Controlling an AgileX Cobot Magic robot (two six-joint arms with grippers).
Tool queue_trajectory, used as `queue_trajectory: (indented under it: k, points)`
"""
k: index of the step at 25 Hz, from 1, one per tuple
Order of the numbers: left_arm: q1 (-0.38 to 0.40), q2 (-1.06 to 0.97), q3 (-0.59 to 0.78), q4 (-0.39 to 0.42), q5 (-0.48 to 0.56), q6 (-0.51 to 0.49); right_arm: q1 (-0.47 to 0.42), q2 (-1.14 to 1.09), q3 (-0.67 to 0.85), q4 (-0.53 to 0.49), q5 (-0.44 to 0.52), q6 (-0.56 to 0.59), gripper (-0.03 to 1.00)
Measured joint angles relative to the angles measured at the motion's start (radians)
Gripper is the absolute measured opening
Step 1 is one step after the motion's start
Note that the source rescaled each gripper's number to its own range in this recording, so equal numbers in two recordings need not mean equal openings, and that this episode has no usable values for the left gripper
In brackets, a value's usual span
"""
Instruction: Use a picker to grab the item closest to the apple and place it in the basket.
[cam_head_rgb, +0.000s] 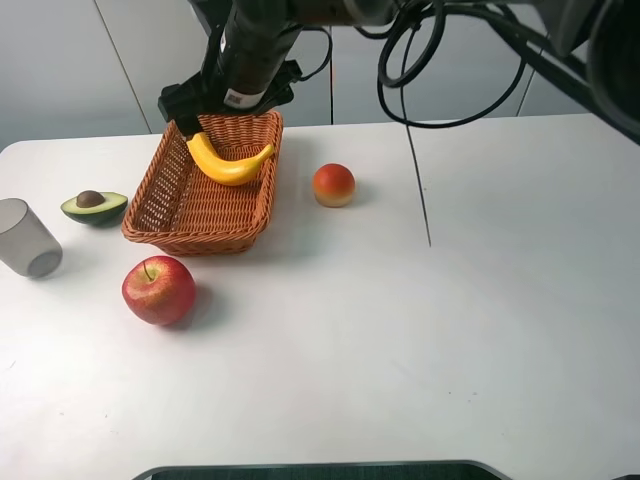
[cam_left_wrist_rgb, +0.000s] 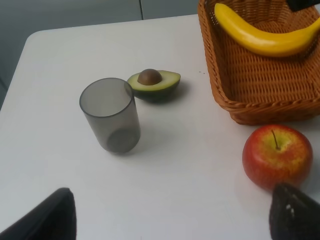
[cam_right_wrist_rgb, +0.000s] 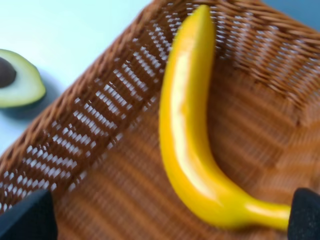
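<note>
A yellow banana lies inside the wicker basket, also seen close up as the banana on the basket's weave. My right gripper reaches across to the basket's far left corner. In the right wrist view the right gripper stands open, its fingers wide on either side of the banana's stem end. The red apple sits on the table in front of the basket. My left gripper is open with nothing in it, hovering near the apple.
A halved avocado and a grey translucent cup stand left of the basket. An orange-red round fruit sits right of it. A thin black cable hangs down to the table at centre right.
</note>
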Motion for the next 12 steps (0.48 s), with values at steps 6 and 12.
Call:
queue_trajectory:
  k: [6, 12]
  points:
    - [0.000, 0.000, 0.000, 0.000, 0.000, 0.000, -0.046, -0.072, 0.030, -0.006, 0.197, 0.013, 1.00]
    - [0.000, 0.000, 0.000, 0.000, 0.000, 0.000, -0.150, -0.232, 0.251, -0.006, 0.237, 0.039, 1.00]
